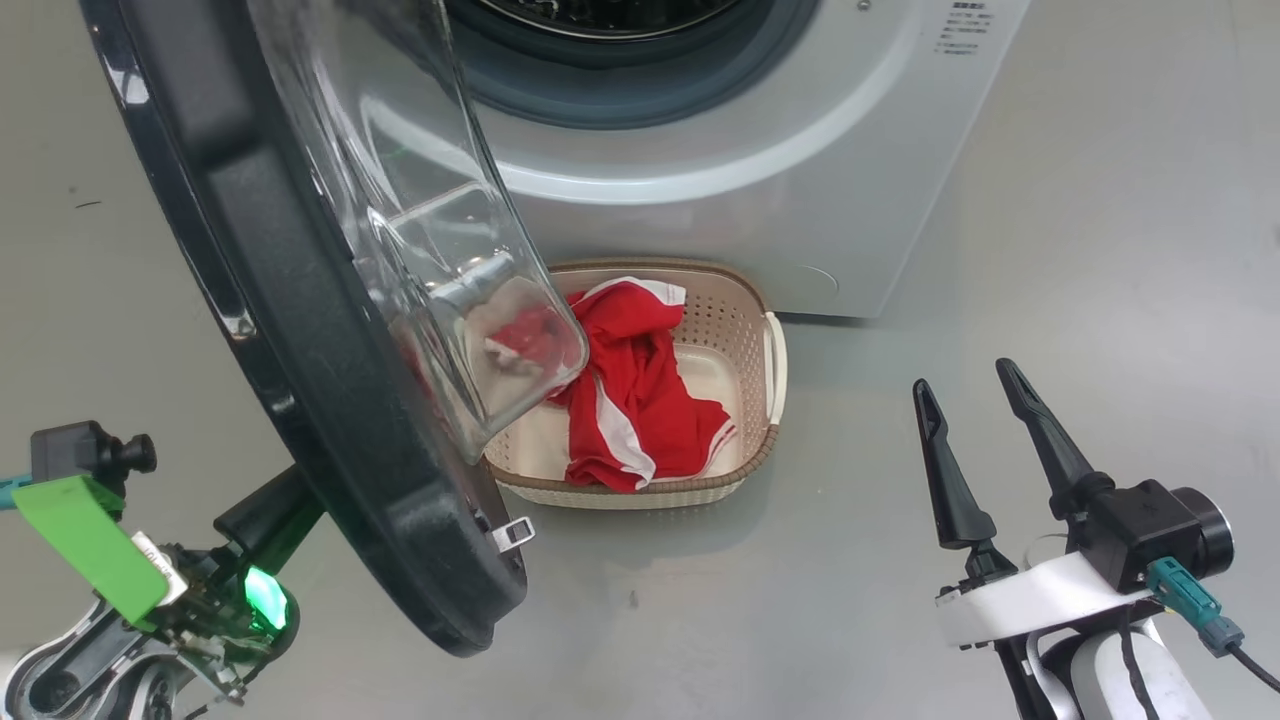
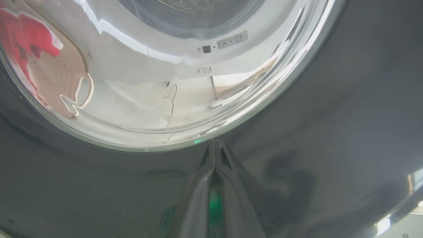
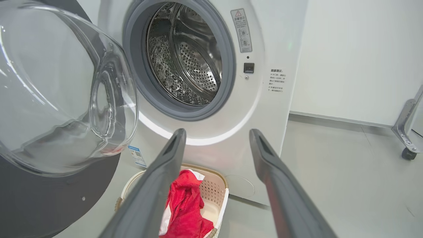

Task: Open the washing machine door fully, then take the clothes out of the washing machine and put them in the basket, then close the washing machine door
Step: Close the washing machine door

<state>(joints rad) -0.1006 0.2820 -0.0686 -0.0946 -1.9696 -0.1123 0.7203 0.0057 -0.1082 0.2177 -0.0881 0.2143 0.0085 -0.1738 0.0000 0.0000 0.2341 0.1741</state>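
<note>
Washing machine door (image 1: 330,480): you see it swung away from the opening. Its black rim crosses the left of the head view and its clear glass bowl (image 1: 440,250) bulges toward the machine.
Washing machine (image 1: 760,150): it stands white on the grey floor (image 1: 1100,250). In your right wrist view the grey gasket (image 3: 135,66) rings the uncovered opening, with the perforated steel drum (image 3: 185,56) behind it. A small blue label (image 3: 137,156) sits low on the front, just under the bowl's edge.
Basket (image 1: 740,330): it rests on the floor right at the foot of the machine, below the opening. Its left part is behind the glass bowl from your head camera.
Clothes (image 1: 640,400): the red fabric with white stripes lies heaped inside the basket, toward its left and middle, and some cream bottom is bare on the right.
Left claw (image 2: 214,145): your left wrist view shows its two fingers pressed together with nothing between them. The tips are right at the door's dark outer face, just below the rim of the glass.
Right claw (image 1: 962,375): its fingers are spread wide and empty. It hangs in the air to the right of the basket, well apart from it, and points toward the machine front.
</note>
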